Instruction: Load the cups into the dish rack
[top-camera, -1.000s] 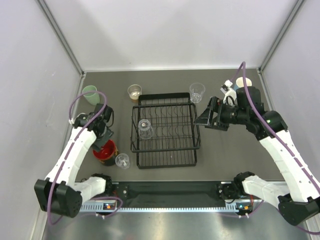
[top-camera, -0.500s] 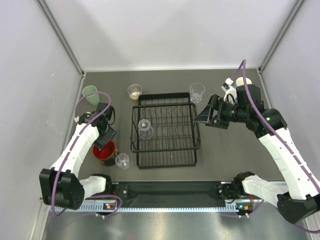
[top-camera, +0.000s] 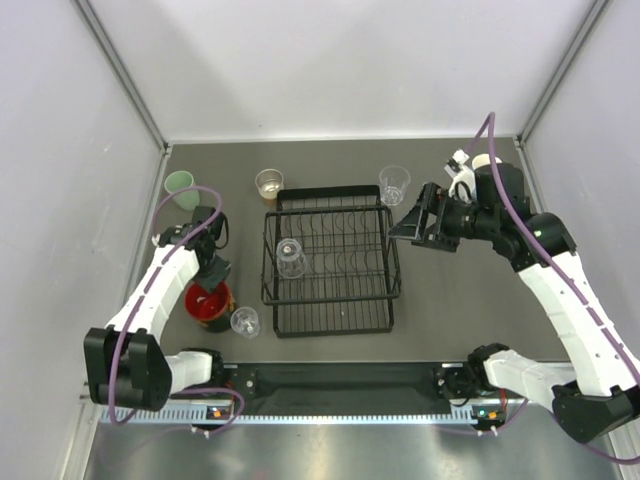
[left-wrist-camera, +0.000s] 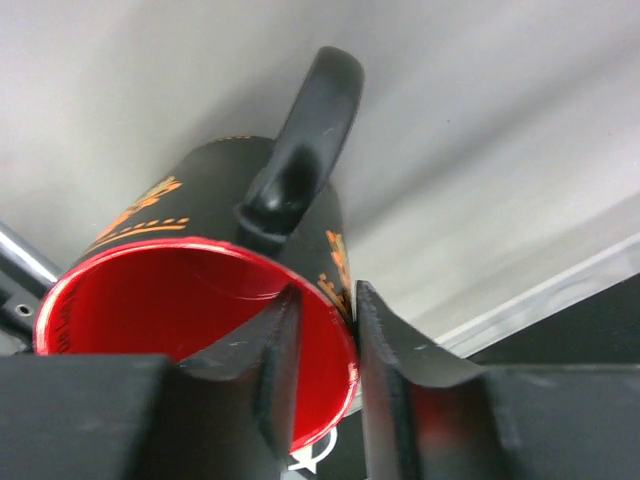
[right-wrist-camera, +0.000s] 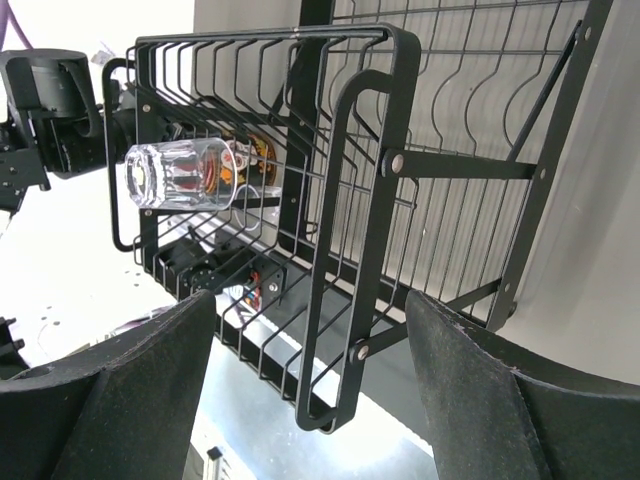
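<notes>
Red-lined dark cup (left-wrist-camera: 150, 290) stands left of the dish rack (right-wrist-camera: 460, 165), near the desk's (top-camera: 460, 290) left edge. My left tool (left-wrist-camera: 325, 340) pinches its rim, one finger inside. My right tool (top-camera: 405, 228) hovers spread by the rack's right side. One clear glass (top-camera: 290, 256) sits inside.

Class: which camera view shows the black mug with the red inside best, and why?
The left wrist view: the mug fills it, showing handle, red inside and the left gripper pinching its rim. The top view shows only a small red opening; the right wrist view shows nothing clear.
</notes>
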